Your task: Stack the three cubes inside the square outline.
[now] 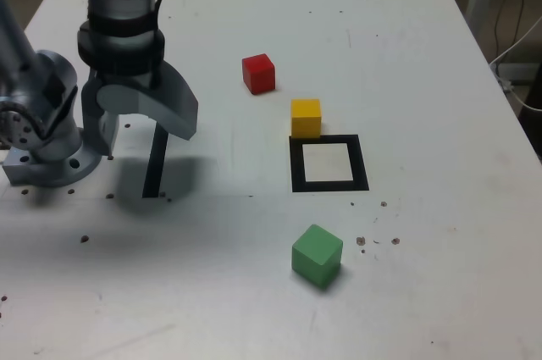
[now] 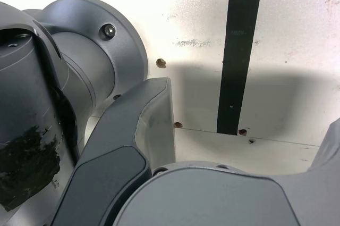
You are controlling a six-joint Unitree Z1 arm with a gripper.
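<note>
Probably a lab or workshop: a bolted arm base (image 1: 52,165), a hole-pocked white table (image 1: 423,267), loose cables (image 1: 518,93).

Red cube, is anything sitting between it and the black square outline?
Yes, partly: the yellow cube stands between the red cube and the outline, right by the outline's upper-left corner in the exterior view.

On the table (image 1: 423,233), in the exterior view, one cube (image 1: 306,119) sits at the square outline's (image 1: 360,165) far left corner; a second cube (image 1: 259,74) lies farther back left, a third cube (image 1: 318,256) before the outline, the strip (image 1: 155,163) left.
</note>
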